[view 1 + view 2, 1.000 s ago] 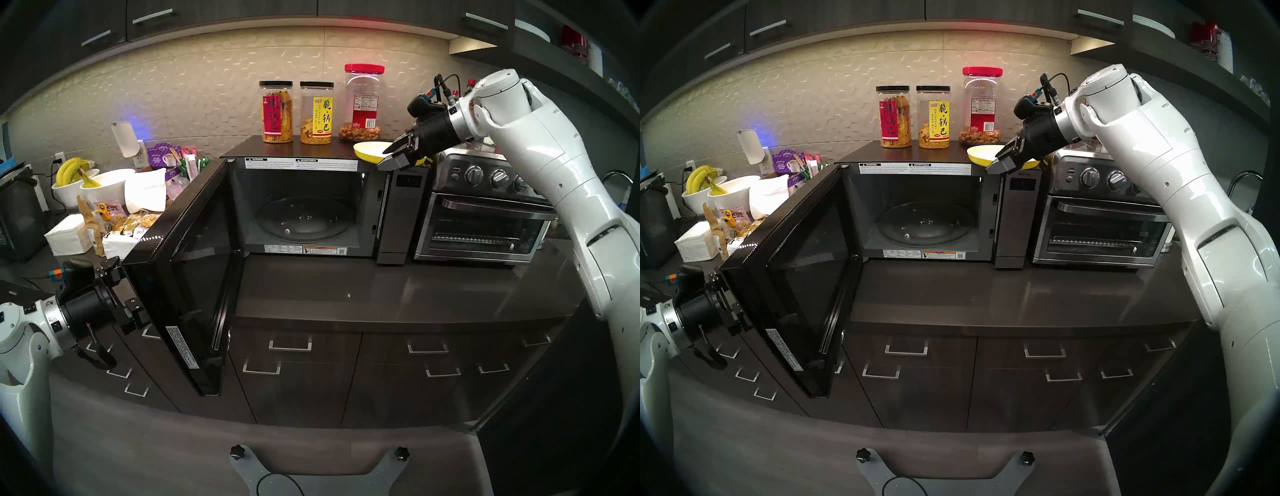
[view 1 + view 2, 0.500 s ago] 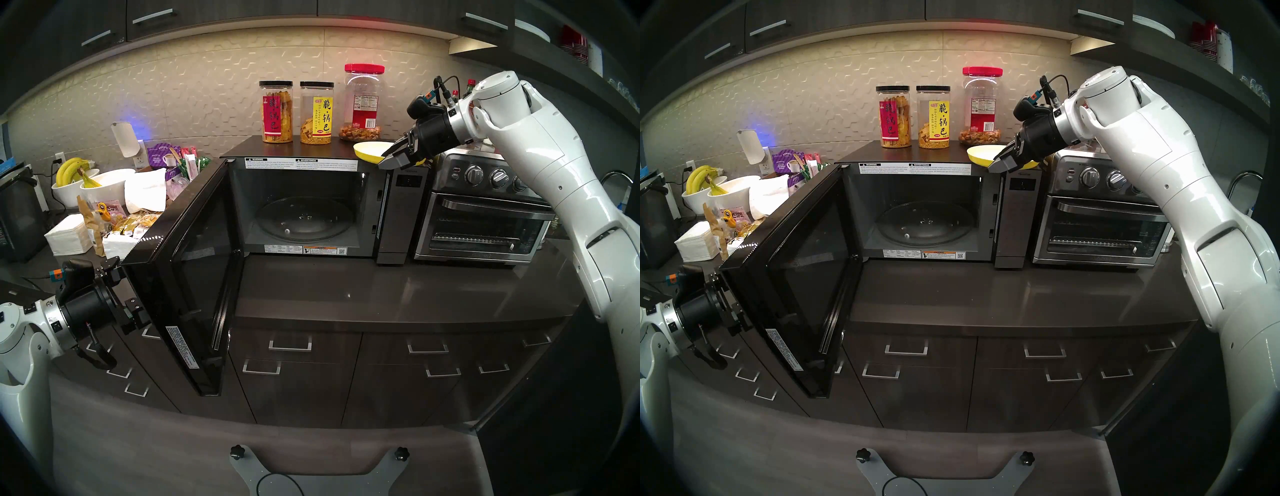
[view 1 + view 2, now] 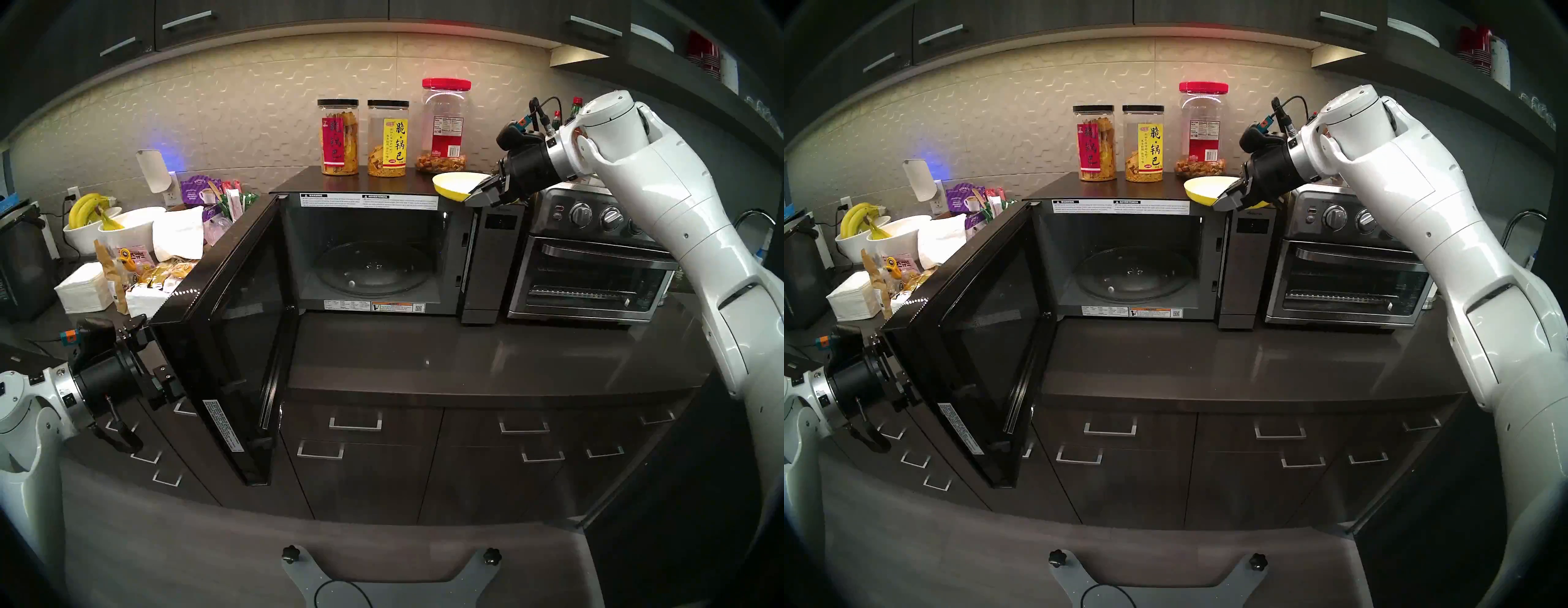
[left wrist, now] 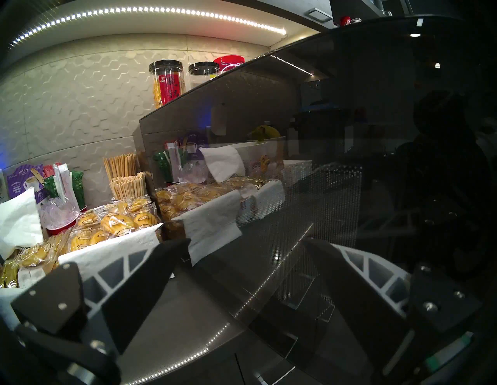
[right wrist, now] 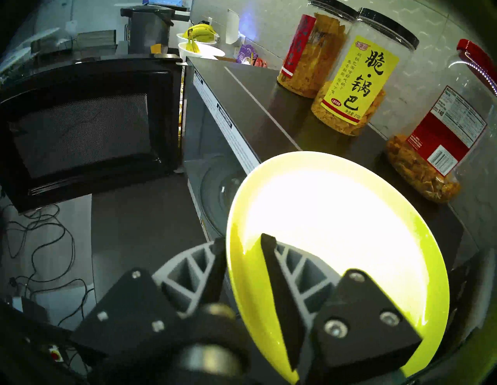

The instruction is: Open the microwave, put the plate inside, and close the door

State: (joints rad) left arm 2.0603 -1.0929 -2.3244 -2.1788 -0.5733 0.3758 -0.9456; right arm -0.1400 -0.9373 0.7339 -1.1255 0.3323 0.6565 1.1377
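The microwave (image 3: 488, 271) stands open on the counter, its cavity and glass turntable (image 3: 373, 267) bare. Its black glass door (image 3: 237, 339) is swung out to the left. The yellow plate (image 3: 454, 184) rests on the microwave's top at the front right corner. My right gripper (image 3: 473, 196) straddles the plate's near rim. In the right wrist view one finger lies over the plate (image 5: 336, 215) and the other under its rim; the right gripper (image 5: 243, 247) has narrowed, and whether it clamps is unclear. My left gripper (image 4: 247, 247) is open and empty beside the door's outer face.
Three snack jars (image 3: 387, 138) stand on the microwave behind the plate. A steel toaster oven (image 3: 589, 263) sits right of the microwave. White bowls with bananas (image 3: 91, 216), napkins and snack packets crowd the counter at left. Bare counter (image 3: 466, 356) lies before the microwave.
The right gripper's fingers have closed in around the plate's rim, and the wrist has shifted slightly. The left arm and the door have not moved.
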